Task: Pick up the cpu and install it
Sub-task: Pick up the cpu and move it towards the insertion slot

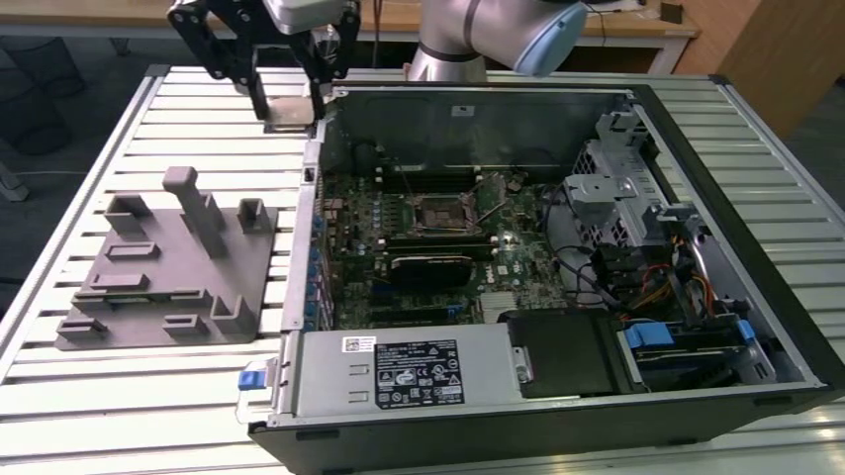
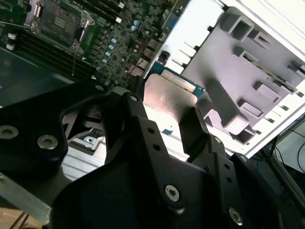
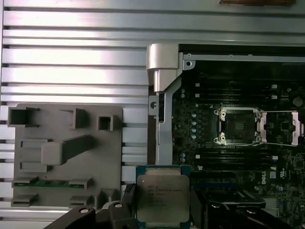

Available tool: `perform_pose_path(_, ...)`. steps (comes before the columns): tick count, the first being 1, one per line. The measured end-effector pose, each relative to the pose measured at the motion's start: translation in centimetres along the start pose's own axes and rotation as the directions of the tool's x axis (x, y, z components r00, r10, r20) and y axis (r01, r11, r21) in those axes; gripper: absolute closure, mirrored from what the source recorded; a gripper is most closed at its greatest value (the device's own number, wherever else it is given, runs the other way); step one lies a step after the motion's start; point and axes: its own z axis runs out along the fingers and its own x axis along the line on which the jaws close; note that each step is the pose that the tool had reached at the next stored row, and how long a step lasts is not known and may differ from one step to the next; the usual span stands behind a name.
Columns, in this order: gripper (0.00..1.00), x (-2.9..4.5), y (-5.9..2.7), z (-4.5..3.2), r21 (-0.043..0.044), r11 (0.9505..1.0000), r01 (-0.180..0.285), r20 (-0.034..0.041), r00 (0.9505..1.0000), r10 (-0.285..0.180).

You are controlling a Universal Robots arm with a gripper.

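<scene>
Black fingers (image 2: 193,129) of the gripper (image 1: 287,89) are closed narrowly on two opposite edges of the cpu (image 3: 163,198), a flat square chip with a silvery top that hangs clear of everything beneath it. By the exterior view, the cpu (image 1: 288,111) is held above the slatted table (image 1: 158,416), just outside the far corner of the computer case (image 1: 555,435) on the exterior view's left. That open case holds a green motherboard (image 1: 521,252) with the socket (image 1: 442,211) near its middle. In the first wrist view the socket (image 3: 237,126) stands open, its metal frame swung aside. A silver power supply (image 1: 396,371) fills the near end. A metal drive cage (image 1: 620,188) and loose cables (image 1: 647,287) sit on the exterior view's right. Beside the case lies a grey tray (image 1: 145,317) with upright posts, and a thin green board (image 3: 47,182) rests in one of its slots.
</scene>
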Motion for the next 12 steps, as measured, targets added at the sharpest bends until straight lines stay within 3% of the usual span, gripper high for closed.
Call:
perform_pose_path(8,0.46,-1.44,0.53,0.06,-0.0002,1.0,0.0,0.0,1.0,0.0)
perform_pose_path(12,0.46,-2.53,0.66,0.1,-0.0002,1.0,0.0,0.0,1.0,0.0)
